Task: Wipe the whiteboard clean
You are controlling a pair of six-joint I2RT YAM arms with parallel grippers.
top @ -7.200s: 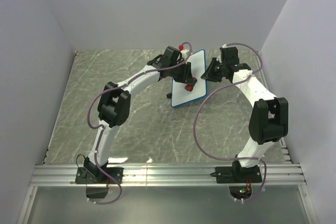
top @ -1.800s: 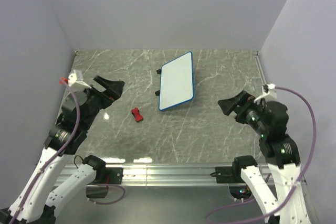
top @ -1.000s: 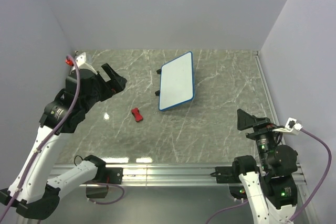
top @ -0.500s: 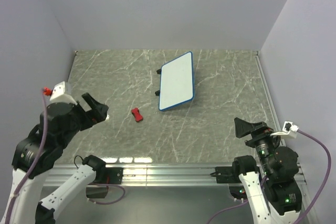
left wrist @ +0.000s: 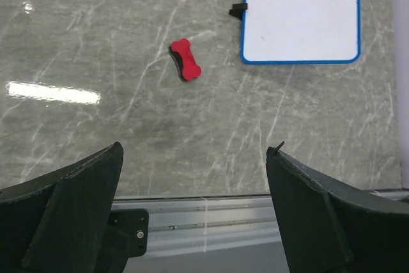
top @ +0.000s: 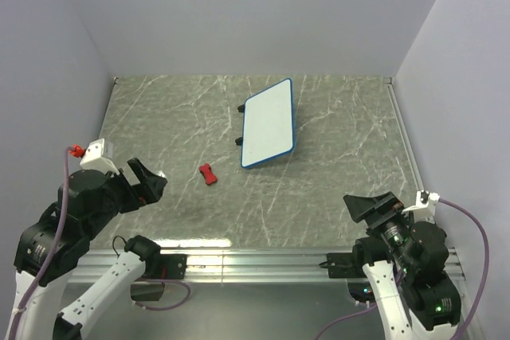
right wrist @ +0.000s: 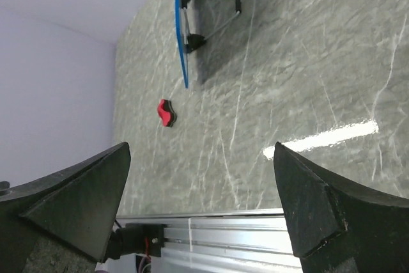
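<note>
The whiteboard (top: 269, 123) rests on the marble table at the back centre, its blue-framed white face blank and its black feet on the left edge. In the left wrist view the whiteboard (left wrist: 300, 14) fills the upper right. The right wrist view shows the whiteboard (right wrist: 181, 30) edge-on, propped up on its feet. My left gripper (top: 147, 181) hangs open and empty over the near left of the table, far from the board. My right gripper (top: 368, 206) is open and empty at the near right. In the wrist views, left gripper (left wrist: 195, 155) and right gripper (right wrist: 201, 151) hold nothing.
A small red block (top: 208, 173) lies on the table left of and nearer than the board, also seen as the red block (left wrist: 185, 60) and red block (right wrist: 165, 112). An aluminium rail (top: 255, 263) runs along the near edge. Pale walls close the left, back and right sides.
My left arm has pulled back from the board toward the near left. The right gripper has shifted slightly right and nearer. Board and red block have moved left.
</note>
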